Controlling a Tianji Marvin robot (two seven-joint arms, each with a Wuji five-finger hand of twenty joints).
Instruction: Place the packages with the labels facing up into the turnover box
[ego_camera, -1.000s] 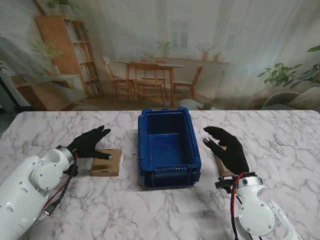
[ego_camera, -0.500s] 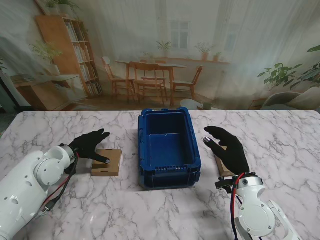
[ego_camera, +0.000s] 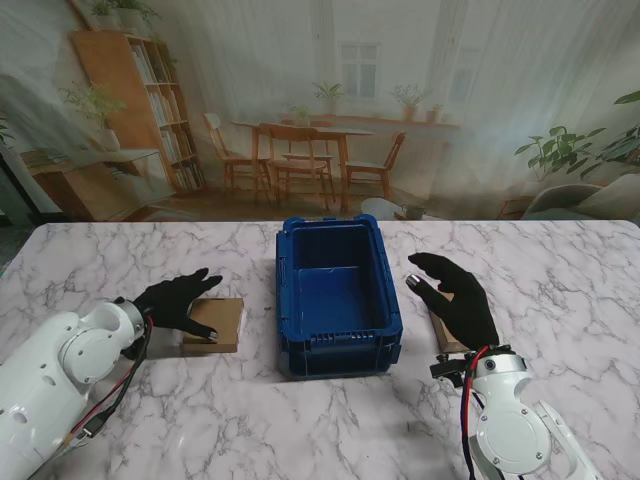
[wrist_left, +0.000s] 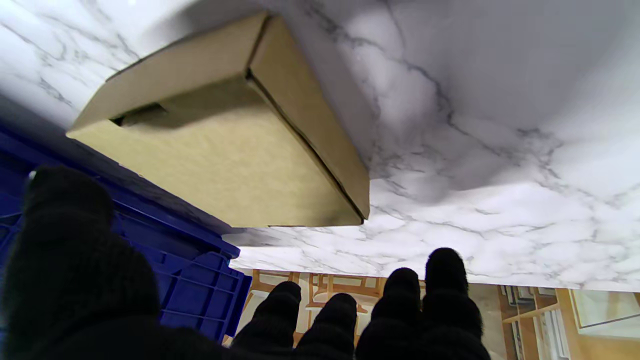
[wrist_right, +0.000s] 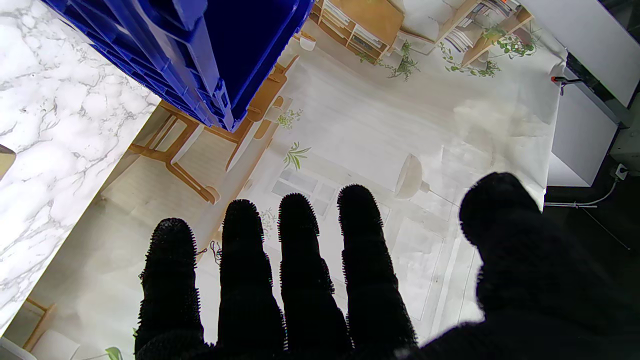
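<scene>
Marble table (ego_camera: 300, 420) carries an empty blue box (ego_camera: 336, 300). Left hand (ego_camera: 178, 302), fingers spread, nears the left package (ego_camera: 218, 322); right hand (ego_camera: 458, 297) hovers open over another. Next, a firm grasp.

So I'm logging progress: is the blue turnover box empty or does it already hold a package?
Empty. The turnover box shows only bare blue floor; one cardboard package lies on the table to its left.

Brown package (ego_camera: 216, 324) flat, left of blue turnover box (ego_camera: 338, 297).
</scene>
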